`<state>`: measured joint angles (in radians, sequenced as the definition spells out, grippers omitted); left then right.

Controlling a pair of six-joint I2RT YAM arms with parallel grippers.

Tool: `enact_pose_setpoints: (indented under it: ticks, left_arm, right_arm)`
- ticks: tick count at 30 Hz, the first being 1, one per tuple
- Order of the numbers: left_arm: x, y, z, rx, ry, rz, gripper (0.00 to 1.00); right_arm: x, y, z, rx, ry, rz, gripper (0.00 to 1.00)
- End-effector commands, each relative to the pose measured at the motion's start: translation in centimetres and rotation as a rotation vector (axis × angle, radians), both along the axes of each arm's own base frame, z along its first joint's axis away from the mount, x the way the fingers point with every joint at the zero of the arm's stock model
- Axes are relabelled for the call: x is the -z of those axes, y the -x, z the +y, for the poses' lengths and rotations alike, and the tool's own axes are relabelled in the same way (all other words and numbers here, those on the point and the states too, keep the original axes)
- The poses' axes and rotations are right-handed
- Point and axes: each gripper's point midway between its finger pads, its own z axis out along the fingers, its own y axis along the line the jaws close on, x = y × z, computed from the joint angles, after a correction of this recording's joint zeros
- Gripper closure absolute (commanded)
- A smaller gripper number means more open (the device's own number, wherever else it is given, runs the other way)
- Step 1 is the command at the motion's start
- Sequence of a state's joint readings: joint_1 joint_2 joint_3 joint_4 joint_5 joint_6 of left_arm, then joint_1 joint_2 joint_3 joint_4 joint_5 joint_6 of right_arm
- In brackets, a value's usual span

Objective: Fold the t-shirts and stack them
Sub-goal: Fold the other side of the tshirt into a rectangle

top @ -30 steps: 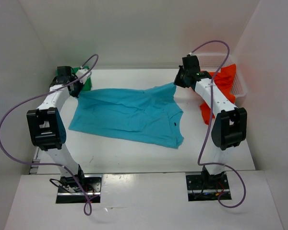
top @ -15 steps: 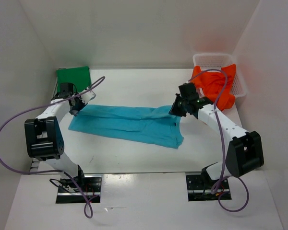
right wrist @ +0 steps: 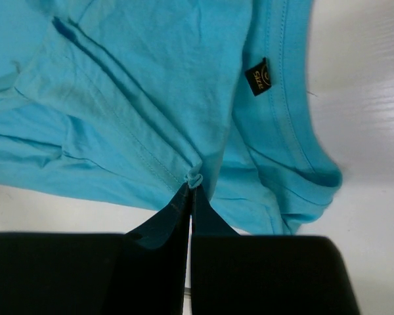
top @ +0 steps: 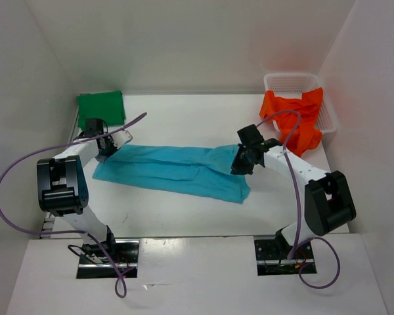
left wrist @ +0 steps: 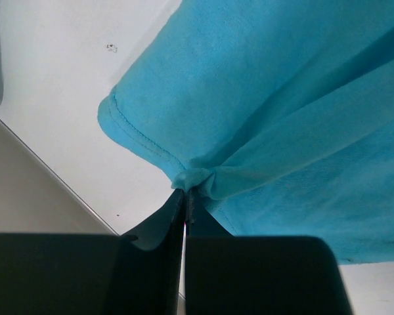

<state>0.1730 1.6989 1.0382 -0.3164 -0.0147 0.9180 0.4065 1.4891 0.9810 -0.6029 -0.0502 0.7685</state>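
Note:
The turquoise-blue t-shirt (top: 177, 169) lies across the middle of the table as a long folded band. My left gripper (top: 109, 152) is shut on a pinch of its left edge (left wrist: 197, 176). My right gripper (top: 240, 165) is shut on a bunched seam (right wrist: 194, 178) at the shirt's right end, near the collar label (right wrist: 257, 76). A dark green t-shirt (top: 100, 107) lies folded at the back left corner. The orange-red t-shirt (top: 292, 118) hangs crumpled over the rim of the basket at the back right.
A white mesh basket (top: 292, 82) stands at the back right against the wall. White walls close in the table on the left, back and right. Purple cables loop from both arms.
Both grippers have pulled the far edge of the turquoise shirt toward the near side and lowered it. The spread shirt is now folded into a narrow band.

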Motion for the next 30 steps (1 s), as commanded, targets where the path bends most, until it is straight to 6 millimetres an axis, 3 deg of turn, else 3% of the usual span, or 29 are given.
enact_pose_setpoints:
  ticks: [1,6,10,17,22,24,28,30]
  left_arm:
    - [-1.0,-1.6,0.5,0.017,-0.031,-0.043,1.00]
    - [0.1,-1.1,-0.3,0.035,-0.025,-0.013,1.00]
    - [0.4,-0.7,-0.4,0.028,-0.020,-0.011,1.00]
    - [0.6,-0.4,0.6,-0.013,-0.067,-0.017,1.00]
    - [0.1,-1.5,1.8,-0.064,-0.102,-0.066,1.00]
    - [-0.2,-1.7,2.3,-0.085,-0.098,-0.076,1.00]
    - [0.1,-1.4,1.9,-0.073,-0.079,-0.060,1.00]
    - [0.5,-1.2,1.2,-0.056,-0.069,-0.051,1.00]
  right_arm:
    - [-1.6,0.6,-0.3,-0.012,0.029,-0.012,1.00]
    - [-1.7,2.4,1.3,-0.056,0.027,0.009,1.00]
    - [-0.1,4.1,2.1,-0.079,0.036,0.067,1.00]
    - [1.3,4.4,1.5,-0.061,0.078,0.106,1.00]
    - [2.5,5.1,0.7,-0.065,0.117,0.140,1.00]
    - [2.4,5.4,1.1,-0.075,0.095,0.152,1.00]
    - [-0.9,5.4,2.6,-0.107,0.065,0.090,1.00]
    - [-1.4,5.9,2.7,-0.103,0.064,0.100,1.00]
